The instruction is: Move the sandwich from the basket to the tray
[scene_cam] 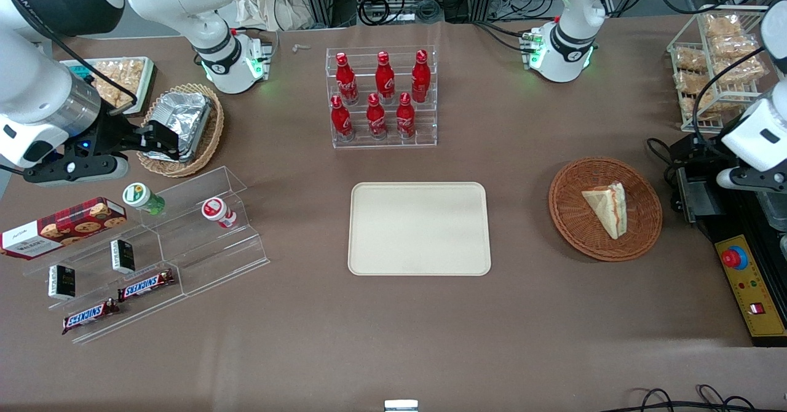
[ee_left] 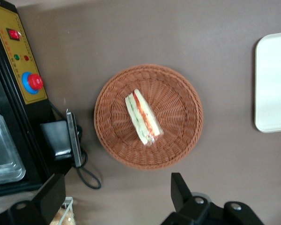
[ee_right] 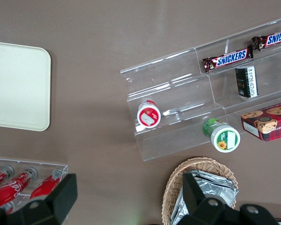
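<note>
The sandwich, a white bread wedge with red and green filling at its edge, lies in the round reddish-brown wicker basket. Both also show in the left wrist view: the sandwich in the middle of the basket. The cream tray lies flat at the table's middle with nothing on it; its edge shows in the left wrist view. My left gripper hangs high beside the basket, toward the working arm's end of the table. It is open wide and empty, well above the table.
A black control box with a red button and a cable lie beside the basket at the working arm's end. A clear rack of red bottles stands farther from the camera than the tray. Clear stepped shelves with snacks lie toward the parked arm's end.
</note>
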Controlling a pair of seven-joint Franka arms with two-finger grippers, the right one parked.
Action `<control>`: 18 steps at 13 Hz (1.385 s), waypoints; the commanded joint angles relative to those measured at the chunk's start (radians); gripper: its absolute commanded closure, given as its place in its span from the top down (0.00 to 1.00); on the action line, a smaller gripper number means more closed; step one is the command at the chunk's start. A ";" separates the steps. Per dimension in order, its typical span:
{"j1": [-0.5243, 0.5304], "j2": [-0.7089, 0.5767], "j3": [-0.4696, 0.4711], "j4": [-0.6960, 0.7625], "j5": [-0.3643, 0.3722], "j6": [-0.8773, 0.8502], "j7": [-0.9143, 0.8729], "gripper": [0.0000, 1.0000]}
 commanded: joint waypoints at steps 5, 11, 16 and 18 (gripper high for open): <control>-0.007 0.056 0.009 0.088 -0.015 -0.050 -0.026 1.00; -0.013 -0.103 0.007 -0.315 -0.015 0.256 -0.273 1.00; -0.010 -0.153 0.009 -0.598 -0.012 0.538 -0.568 1.00; -0.006 -0.147 0.010 -0.665 -0.012 0.614 -0.595 1.00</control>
